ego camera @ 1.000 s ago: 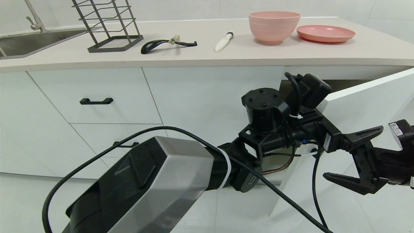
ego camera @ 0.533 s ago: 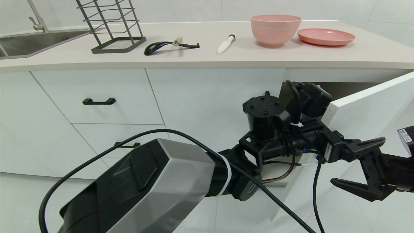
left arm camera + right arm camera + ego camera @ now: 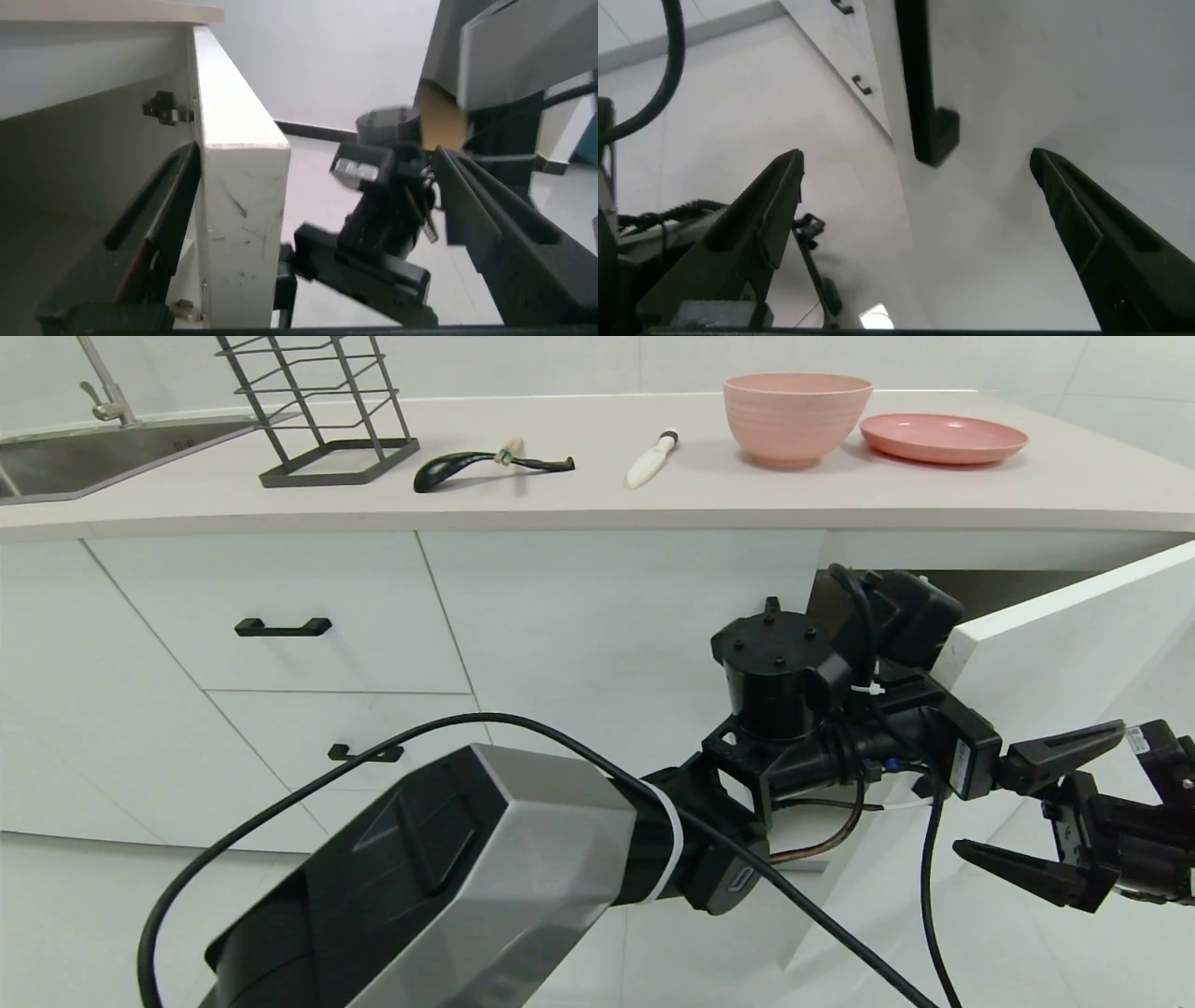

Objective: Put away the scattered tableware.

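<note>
Your left gripper (image 3: 313,173) dipped a bit lower, fingers spread around the cabinet door (image 3: 1055,644) edge; right gripper (image 3: 915,159) gaped open by the door handle (image 3: 917,75).

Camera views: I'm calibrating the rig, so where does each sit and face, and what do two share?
Head view: head-mounted, facing forward and down at the counter; left arm in foreground.
Left wrist view: wrist-mounted, looking along the cabinet door; left gripper straddles its edge.
Right wrist view: wrist-mounted, facing the door handle; right gripper frames it.
Shared: the cabinet door.

left gripper (image 3: 313,157) slightly lower, farther right
</note>
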You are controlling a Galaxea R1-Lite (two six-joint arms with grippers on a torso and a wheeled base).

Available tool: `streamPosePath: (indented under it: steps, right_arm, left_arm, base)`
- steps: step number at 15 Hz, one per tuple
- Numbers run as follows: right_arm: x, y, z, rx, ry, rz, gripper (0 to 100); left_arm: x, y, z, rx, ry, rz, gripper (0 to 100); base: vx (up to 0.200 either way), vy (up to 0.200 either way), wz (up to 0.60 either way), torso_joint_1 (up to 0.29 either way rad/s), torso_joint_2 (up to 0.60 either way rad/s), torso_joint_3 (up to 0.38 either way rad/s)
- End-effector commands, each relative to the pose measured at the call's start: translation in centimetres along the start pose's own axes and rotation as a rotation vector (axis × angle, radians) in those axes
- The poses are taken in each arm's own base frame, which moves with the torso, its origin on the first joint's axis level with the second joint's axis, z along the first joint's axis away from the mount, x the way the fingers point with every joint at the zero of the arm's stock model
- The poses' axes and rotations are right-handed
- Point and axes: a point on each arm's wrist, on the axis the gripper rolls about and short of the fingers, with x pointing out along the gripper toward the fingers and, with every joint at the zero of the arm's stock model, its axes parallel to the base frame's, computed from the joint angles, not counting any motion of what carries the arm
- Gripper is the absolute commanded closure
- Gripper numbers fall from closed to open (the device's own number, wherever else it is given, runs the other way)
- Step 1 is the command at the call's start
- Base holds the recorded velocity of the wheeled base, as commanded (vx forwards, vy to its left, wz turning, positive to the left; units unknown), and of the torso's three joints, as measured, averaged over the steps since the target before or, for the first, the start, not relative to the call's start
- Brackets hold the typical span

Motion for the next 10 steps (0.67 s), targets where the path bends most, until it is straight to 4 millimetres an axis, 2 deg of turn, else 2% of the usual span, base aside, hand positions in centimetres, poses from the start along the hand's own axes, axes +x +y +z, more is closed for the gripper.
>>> streamPosePath:
  steps: [1, 4, 7, 8, 9, 10]
  right_arm:
    - [0.0, 0.0, -0.1, 0.002, -0.003, 0.010, 0]
    - [-0.5, 1.1, 1.6, -0.055, -0.022, 0.004, 0]
    - [-3.0, 5.5, 4.3, -0.145, -0.042, -0.050, 0]
    - [-4.1, 7.1, 4.6, -0.161, -0.040, -0.087, 0]
    - [-5.1, 8.2, 4.6, -0.167, -0.031, -0.131, 0]
    - [-6.2, 8.4, 5.3, -0.232, -0.027, -0.199, 0]
  left_arm:
    - [0.4, -0.2, -1.2, -0.012, 0.012, -0.009, 0]
    - [0.4, -0.2, -1.8, -0.015, 0.016, 0.003, 0]
    - [0.3, 0.2, -1.7, -0.011, 0.003, 0.094, 0]
    - [0.3, 0.3, -1.7, -0.010, 0.002, 0.110, 0]
    - [0.3, 0.3, -1.8, -0.010, 0.003, 0.124, 0]
    - [0.3, 0.4, -2.0, -0.012, 0.004, 0.144, 0]
  base:
    - [0.000, 0.000, 0.00, 0.000, 0.00, 0.000]
    - [0.000, 0.000, 0.00, 0.000, 0.00, 0.000]
    - [0.000, 0.000, 0.00, 0.000, 0.00, 0.000]
    - [0.000, 0.000, 0.00, 0.000, 0.00, 0.000]
    - [0.000, 0.000, 0.00, 0.000, 0.00, 0.000]
    - [0.000, 0.000, 0.00, 0.000, 0.00, 0.000]
